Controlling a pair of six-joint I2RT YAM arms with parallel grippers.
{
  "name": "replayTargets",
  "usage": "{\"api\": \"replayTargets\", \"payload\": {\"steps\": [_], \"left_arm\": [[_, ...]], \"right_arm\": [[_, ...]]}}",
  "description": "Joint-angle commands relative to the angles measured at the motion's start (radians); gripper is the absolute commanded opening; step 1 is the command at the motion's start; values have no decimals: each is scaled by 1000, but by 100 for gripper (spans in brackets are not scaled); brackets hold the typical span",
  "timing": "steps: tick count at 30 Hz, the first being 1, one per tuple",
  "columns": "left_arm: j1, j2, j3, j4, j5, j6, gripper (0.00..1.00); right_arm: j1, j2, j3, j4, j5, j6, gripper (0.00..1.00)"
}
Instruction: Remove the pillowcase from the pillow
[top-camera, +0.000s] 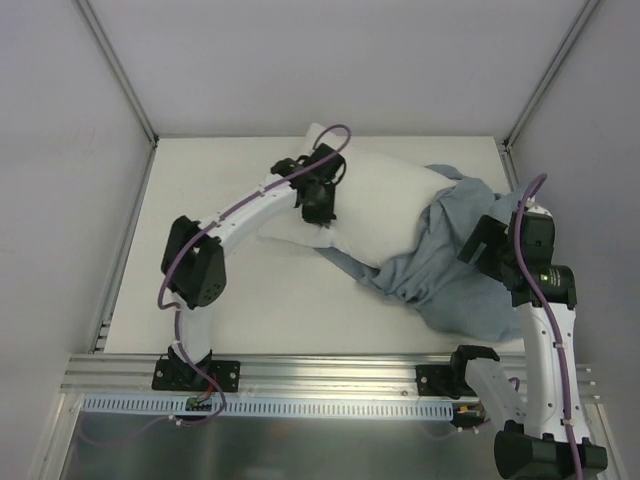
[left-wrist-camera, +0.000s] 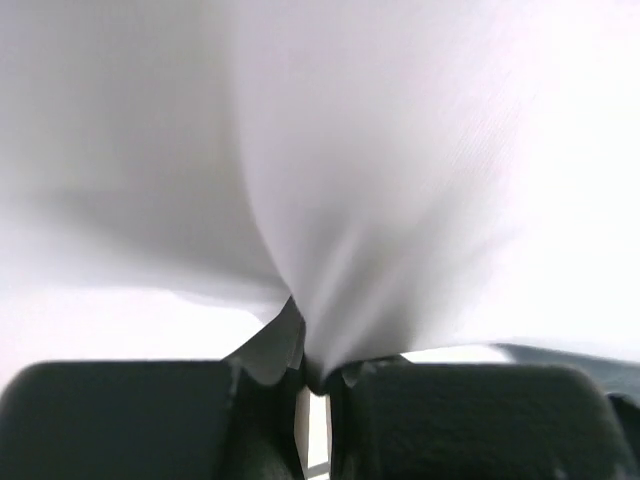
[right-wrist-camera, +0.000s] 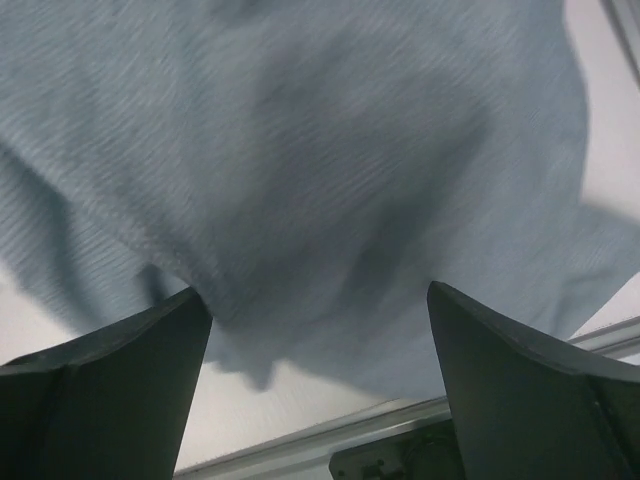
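The pillowcase (top-camera: 450, 275), grey-blue side out, is heaped at the right of the desk (top-camera: 260, 300), its upper folds draped over the right end of the white pillow (top-camera: 375, 200), which lies slantwise across the back middle with most of its length bare. Down on the pillow's near-left corner goes the left tool (top-camera: 322, 212), jaws nipped tight on a pucker of white fabric, the wrist view showing that pinch right up close. Over the heap's right side sits the right tool (top-camera: 482, 243), jaws spread wide, cloth bunched just ahead of them, gripping nothing.
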Motion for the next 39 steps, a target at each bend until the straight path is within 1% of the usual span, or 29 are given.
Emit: {"api": "replayTargets", "payload": {"steps": [1, 2, 3, 4, 6, 7, 8, 10, 11, 12, 13, 15, 18, 19, 23, 24, 25, 26, 28, 29, 30, 31, 32, 33, 34, 36, 37, 39], "left_arm": [[78, -208, -130, -60, -57, -22, 0], [78, -269, -148, -61, -61, -17, 0], [78, -296, -162, -60, -56, -17, 0], [78, -319, -179, -60, -51, -17, 0], [78, -368, -184, -61, -30, -19, 0], [78, -379, -182, -61, -24, -17, 0], [78, -397, -179, -61, -21, -14, 0], [80, -411, -173, -63, -21, -13, 0], [81, -423, -170, -65, -19, -16, 0], [84, -428, -164, -69, -10, -19, 0], [92, -434, -155, -72, -7, -25, 0], [106, -463, -138, -74, -48, -54, 0], [133, -492, -109, -75, -39, -65, 0], [142, -495, -86, -77, -36, -57, 0], [159, -492, -66, -98, -54, -51, 0], [165, -495, -70, -101, -57, -51, 0], [175, -497, -79, -112, -64, -52, 0], [203, -510, -86, -117, -70, -54, 0], [242, -533, -113, -118, -76, -43, 0], [265, -559, -125, -121, -94, -40, 0], [318, -575, -154, -120, -99, -39, 0], [354, -602, -167, -120, -94, -33, 0], [389, -615, -179, -120, -70, -28, 0], [459, -627, -199, -120, -55, -25, 0], [492, -648, -205, -118, -41, -16, 0], [568, -670, -219, -120, -9, -5, 0], [590, -693, -222, -120, -1, 6, 0], [632, -719, -224, -124, 24, 15, 0]], "right_arm": [[36, -14, -34, 3, -104, -40, 91], [55, -9, -45, 30, -168, -45, 89], [81, 13, -53, 38, -192, -77, 89], [169, 29, -50, 38, -194, -83, 89], [269, 73, -40, 26, -134, -80, 92], [359, 75, -46, 34, -132, -71, 93], [401, 67, -57, 60, -82, -54, 96], [495, 28, -103, 92, -68, 1, 99], [518, 14, -117, 112, -59, 16, 99], [537, 3, -128, 115, -60, 26, 97], [570, -14, -142, 114, -56, 41, 96], [624, -20, -145, 82, -43, 44, 96], [682, -22, -148, 26, -13, 70, 96], [725, -22, -151, 16, 0, 84, 96], [804, -12, -168, -32, 99, 168, 95], [808, -17, -174, -34, 109, 187, 89], [814, -20, -171, -37, 121, 199, 80], [814, -26, -166, -52, 160, 208, 54], [814, -49, -146, -70, 211, 222, 30], [814, -57, -140, -84, 258, 219, 11], [814, -61, -123, -89, 283, 211, 5], [813, -57, -113, -106, 337, 195, 1], [813, -46, -97, -112, 360, 181, 1], [813, -17, -58, -116, 388, 164, 1], [811, 3, -33, -127, 449, 136, 1], [792, 40, 24, -124, 496, 98, 1], [779, 82, 95, -114, 515, 57, 1], [741, 122, 177, -89, 534, 4, 1]]}}
